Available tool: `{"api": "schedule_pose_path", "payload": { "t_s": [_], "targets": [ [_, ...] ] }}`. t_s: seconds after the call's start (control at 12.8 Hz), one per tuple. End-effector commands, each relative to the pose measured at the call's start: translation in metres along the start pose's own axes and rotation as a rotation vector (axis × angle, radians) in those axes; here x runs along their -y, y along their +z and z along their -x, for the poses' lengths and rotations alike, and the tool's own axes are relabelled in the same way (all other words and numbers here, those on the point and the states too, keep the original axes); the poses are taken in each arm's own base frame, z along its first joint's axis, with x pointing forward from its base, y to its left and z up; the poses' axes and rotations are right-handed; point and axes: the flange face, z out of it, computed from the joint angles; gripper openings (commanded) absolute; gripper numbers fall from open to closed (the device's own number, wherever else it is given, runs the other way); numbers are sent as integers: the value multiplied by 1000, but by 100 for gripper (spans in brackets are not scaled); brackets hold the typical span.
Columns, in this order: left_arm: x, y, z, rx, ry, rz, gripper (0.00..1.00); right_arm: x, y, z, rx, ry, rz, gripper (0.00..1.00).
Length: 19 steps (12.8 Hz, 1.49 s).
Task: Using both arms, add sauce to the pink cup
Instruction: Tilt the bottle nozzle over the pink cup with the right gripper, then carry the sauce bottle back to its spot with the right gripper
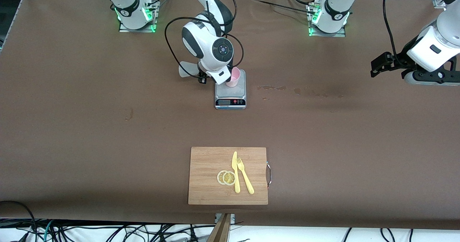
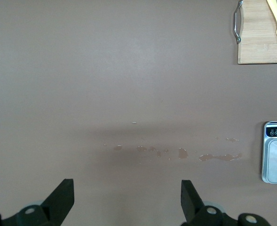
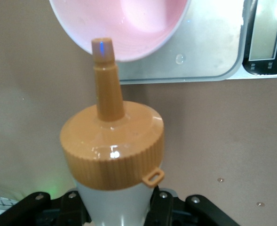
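Pink cup (image 1: 234,77) is seated on the grey scale (image 1: 230,99), right beside the right pincer (image 3: 117,207). Right pincer is clamped on the sauce bottle (image 3: 112,188) just below its orange cap; the bottle is tipped, nozzle (image 3: 104,75) aimed at the cup, tip sitting over the rim (image 3: 124,59) as seen from the right wrist view. In the front view the bottle body is seen poking out from under the right wrist, on the side away from the cup.

Progress, judged: pick-up and carry of the bottle are done, pour pose is reached. No sauce stream is seen at the nozzle and the visible cup interior looks clean apart from a few droplets, so dispensing is taken as not yet done. A single droplet is noted on the scale platform next to the cup.

Left pincer (image 2: 124,197) is hung over bare tabletop (image 1: 72,127) toward the left arm's end, jaws spread wide, nothing between them; it is well apart from scale and cup. Dried smears on the tabletop lie under its view, between it and the scale. Left arm is parked, waiting.

Left to do, as judged: squeeze, check fill, bring the bottle upright, set it down. A role for the left pincer, likely steadying the cup, is not yet taken up.

Wooden board (image 1: 228,175) with knife, fork and lemon slices is untouched, well clear of both pincers.
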Motion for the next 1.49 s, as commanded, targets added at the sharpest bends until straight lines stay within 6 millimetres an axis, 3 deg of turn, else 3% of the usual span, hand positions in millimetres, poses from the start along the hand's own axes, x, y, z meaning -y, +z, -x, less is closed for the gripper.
{"api": "schedule_pose_path", "payload": {
  "t_s": [0.0, 0.39, 0.55, 0.78, 1.02, 1.33, 1.41],
  "targets": [
    [-1, -7, -1, 4, -4, 19, 100, 2, -7, -3, 23, 4, 8, 37],
    [-1, -6, -1, 6, -4, 18, 100, 1, -4, -4, 27, 4, 6, 36],
    [-2, -6, -1, 6, -4, 18, 100, 2, -4, -4, 26, 4, 5, 40],
    [-1, -6, -1, 6, -4, 18, 100, -5, -15, 4, -5, 12, -1, 42],
    [-1, -6, -1, 6, -4, 18, 100, -21, -54, 43, -95, 36, -69, 42],
    [-2, -6, -1, 6, -2, 18, 100, -54, -106, 142, -279, -2, -129, 42],
    [-2, -6, -1, 6, -4, 18, 100, -67, -110, 172, -322, -11, -133, 42]
  ]
}}
